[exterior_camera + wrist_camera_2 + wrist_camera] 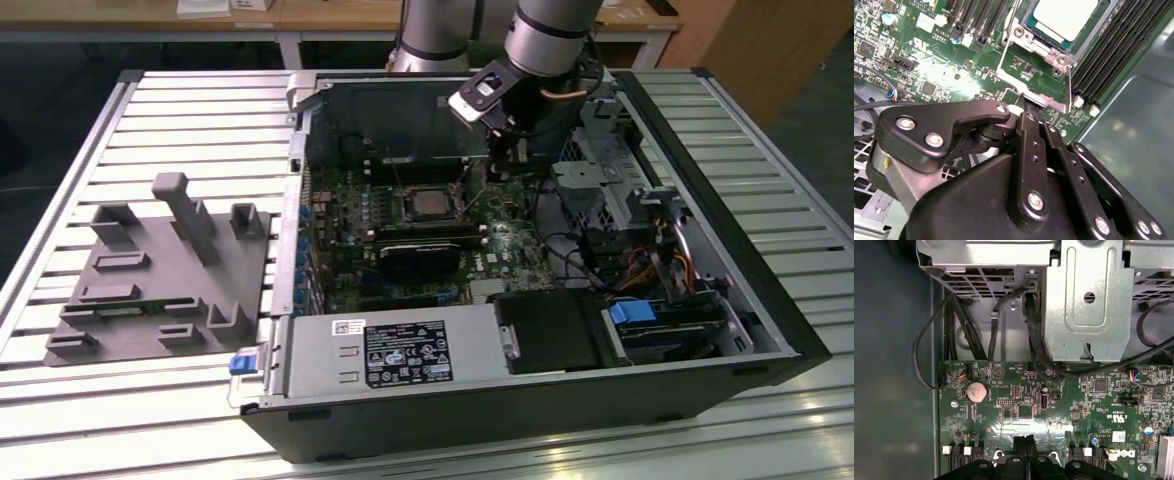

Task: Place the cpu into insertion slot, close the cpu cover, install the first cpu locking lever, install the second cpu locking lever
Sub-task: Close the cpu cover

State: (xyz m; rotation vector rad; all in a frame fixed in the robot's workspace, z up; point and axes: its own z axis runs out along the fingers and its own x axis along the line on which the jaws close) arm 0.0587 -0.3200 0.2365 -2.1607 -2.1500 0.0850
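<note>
Cpu (1066,15) seated in insertion slot (1027,22), near gripper (1027,441), just beyond its tips. Fingers (1020,446) pressed together (low over the motherboard (1079,405)).

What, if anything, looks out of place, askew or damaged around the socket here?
Nothing stands out. The cpu lies flat and square within the insertion slot, and the tool sits close beside it. No damage or loose parts visible on the board.
</note>
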